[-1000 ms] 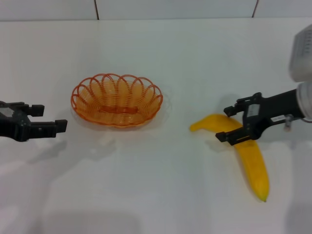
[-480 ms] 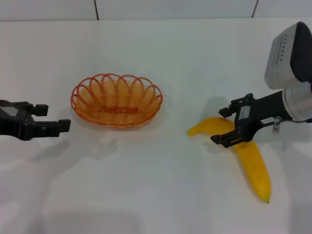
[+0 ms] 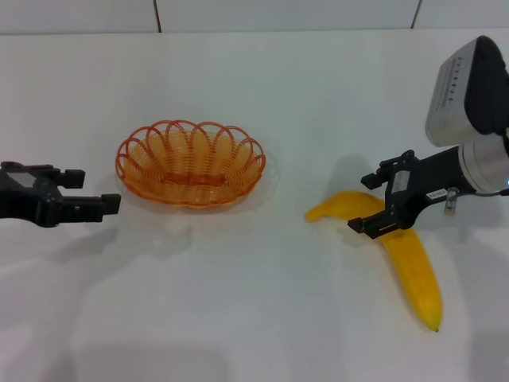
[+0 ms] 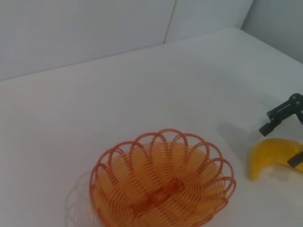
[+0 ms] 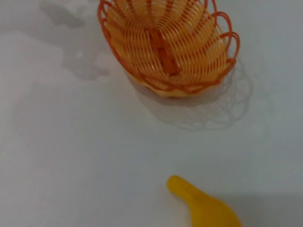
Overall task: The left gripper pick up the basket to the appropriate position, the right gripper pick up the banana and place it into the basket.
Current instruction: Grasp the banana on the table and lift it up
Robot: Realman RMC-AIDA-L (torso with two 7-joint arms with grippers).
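While my right gripper (image 3: 378, 204) is straddling the banana (image 3: 406, 259) near its bend, fingers spread and not pinching yet, I'm thinking squeeze squarely across the curve so it doesn't roll. My left gripper (image 3: 94, 191) is hovering just beside the basket (image 3: 191, 163), jaws apart, holding nothing; it needs to grab the near rim. Basket and banana are lying well apart on the table (image 3: 262, 318).

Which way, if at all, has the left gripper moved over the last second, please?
Yes. The left gripper has crept toward the basket; the gap to its rim is smaller in the head view.
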